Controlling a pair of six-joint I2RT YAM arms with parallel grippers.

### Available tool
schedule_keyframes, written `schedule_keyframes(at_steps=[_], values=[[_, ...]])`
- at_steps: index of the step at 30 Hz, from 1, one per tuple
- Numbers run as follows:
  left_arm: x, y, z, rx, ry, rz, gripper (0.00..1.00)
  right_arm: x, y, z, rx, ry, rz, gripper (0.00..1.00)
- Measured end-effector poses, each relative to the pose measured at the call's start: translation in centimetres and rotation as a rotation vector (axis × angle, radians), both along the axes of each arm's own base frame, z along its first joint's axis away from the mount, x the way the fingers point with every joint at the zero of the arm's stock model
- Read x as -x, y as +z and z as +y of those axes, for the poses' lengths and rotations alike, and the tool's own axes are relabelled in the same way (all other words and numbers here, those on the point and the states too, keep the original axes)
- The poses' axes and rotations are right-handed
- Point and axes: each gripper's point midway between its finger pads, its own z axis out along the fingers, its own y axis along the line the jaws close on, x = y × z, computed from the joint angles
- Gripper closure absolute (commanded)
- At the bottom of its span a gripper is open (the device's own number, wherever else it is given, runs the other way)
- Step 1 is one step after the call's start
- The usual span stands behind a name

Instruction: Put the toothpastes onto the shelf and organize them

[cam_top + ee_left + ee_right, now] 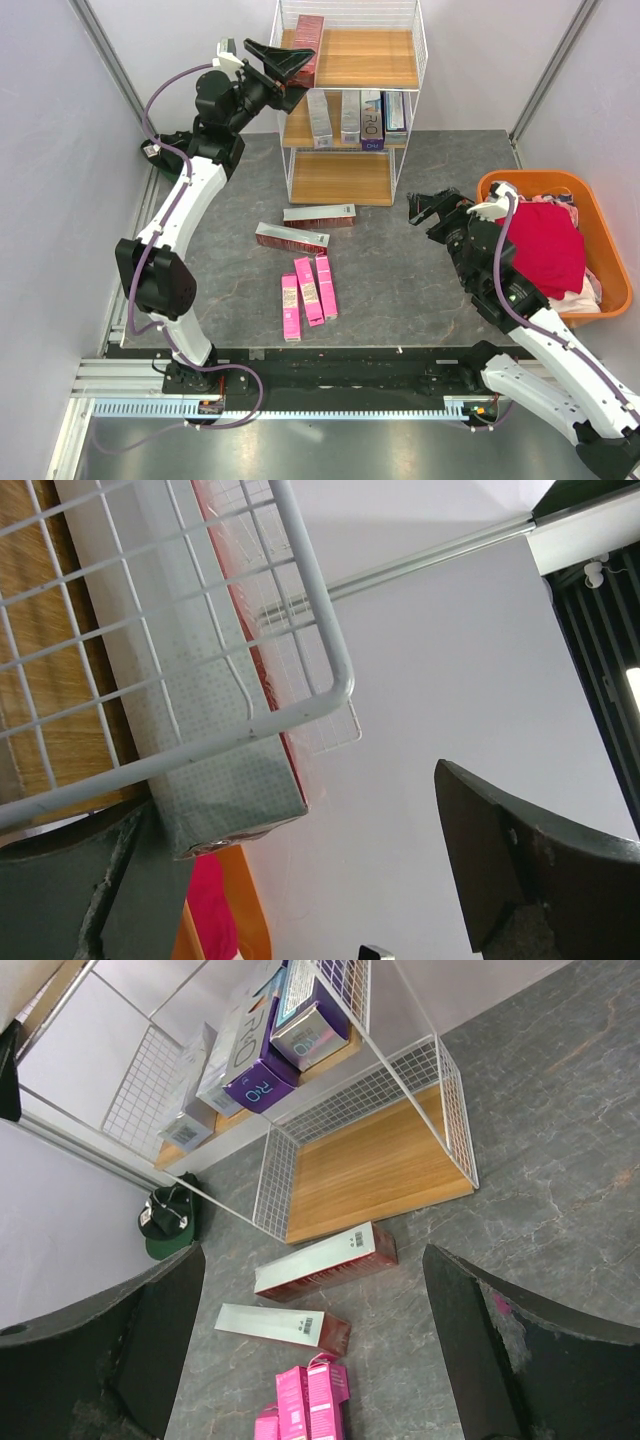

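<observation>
At upper left, the left tool (288, 75), spread, hovers beside a dark red toothpaste box (309, 40) on the top board of the shelf (370, 58) (placement looks finished); next, fetch the loose toothpastes (291, 237) at centre; the right tool (425, 208) is also spread.

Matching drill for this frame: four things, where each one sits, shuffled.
Things:
1 pink boxes
2 silver and purple boxes
3 red cloth
4 left gripper

Places:
A in the orange tub
B at the top board, left end
C on the table
D on the middle board

Pairs: 1-C; 2-D; 3-A; 4-B
</observation>
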Motion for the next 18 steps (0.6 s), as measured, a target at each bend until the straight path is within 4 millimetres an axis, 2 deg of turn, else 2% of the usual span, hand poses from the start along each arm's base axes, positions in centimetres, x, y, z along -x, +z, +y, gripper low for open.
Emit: schedule_keyframes(at_steps=[6,18], values=[[0.7,-0.4,0.1,-0.02,0.0,0.006,0.0,-0.2,-0.5,0.3,0.009,0.007,0.015,0.02],[1.5,-3.2,-0.3,-0.13,-0.029,0.059,0.0,-0.3,-0.7,0.6,0.009,0.02,0.023,0.02]])
